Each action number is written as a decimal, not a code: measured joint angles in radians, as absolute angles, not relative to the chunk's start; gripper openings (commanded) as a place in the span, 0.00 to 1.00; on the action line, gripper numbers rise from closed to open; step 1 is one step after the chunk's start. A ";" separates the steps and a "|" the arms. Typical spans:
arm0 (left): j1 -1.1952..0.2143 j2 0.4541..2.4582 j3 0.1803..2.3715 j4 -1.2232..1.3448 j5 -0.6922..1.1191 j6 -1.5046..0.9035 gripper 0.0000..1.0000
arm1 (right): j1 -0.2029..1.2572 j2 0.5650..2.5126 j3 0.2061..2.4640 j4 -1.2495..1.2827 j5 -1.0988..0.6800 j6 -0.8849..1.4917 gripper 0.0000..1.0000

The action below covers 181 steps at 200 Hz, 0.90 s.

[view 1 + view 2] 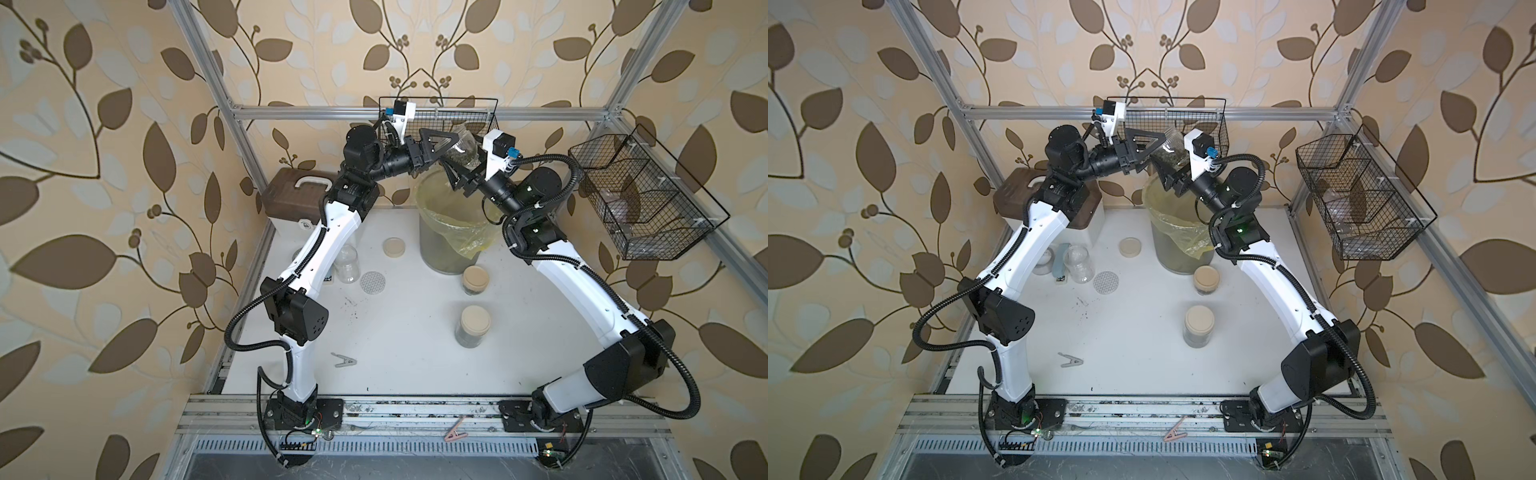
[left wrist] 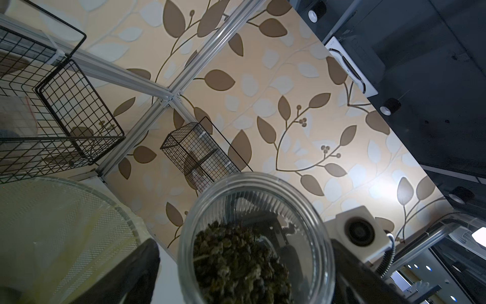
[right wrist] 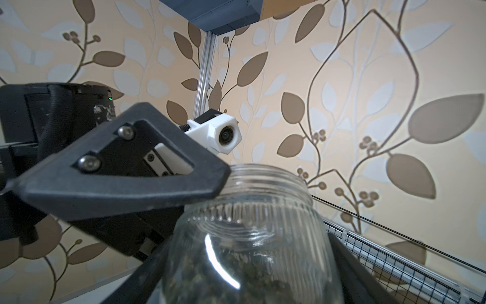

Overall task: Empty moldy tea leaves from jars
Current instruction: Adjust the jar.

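White tabletop (image 1: 395, 357), leaf-patterned walls (image 1: 124, 124), right claw (image 3: 248, 246) gripping jar (image 3: 249, 210), left claw (image 2: 246, 244) open

I'm driving in a lab mock-up, not a real home: silver aluminium extrusion frame (image 1: 311, 112), beige leaf-print wallpaper panels (image 1: 104, 187), black wire mesh basket (image 1: 665, 246) hung on the right.

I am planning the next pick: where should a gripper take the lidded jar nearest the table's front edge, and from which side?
Probably the glass wall of the jar below its beige lid, coming level from the side of the right arm: it stands upright and round, nearer that arm, and the flat lid offers no hold from above.
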<state>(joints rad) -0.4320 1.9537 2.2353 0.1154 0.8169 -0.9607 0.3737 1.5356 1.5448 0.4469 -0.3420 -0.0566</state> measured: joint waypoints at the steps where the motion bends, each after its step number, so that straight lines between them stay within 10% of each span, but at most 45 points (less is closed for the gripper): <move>1: -0.432 1.954 2.235 0.115 0.816 -0.961 0.99 | 0.374 1.536 1.545 0.446 -0.343 -0.057 0.13; 103: -0.438 1.954 2.140 0.237 0.747 -1.072 0.64 | 0.392 1.539 1.545 0.334 -0.333 -0.113 0.13; 181: -0.438 1.957 2.107 0.311 0.736 -1.198 0.58 | 0.393 1.537 1.542 0.336 -0.321 -0.101 0.12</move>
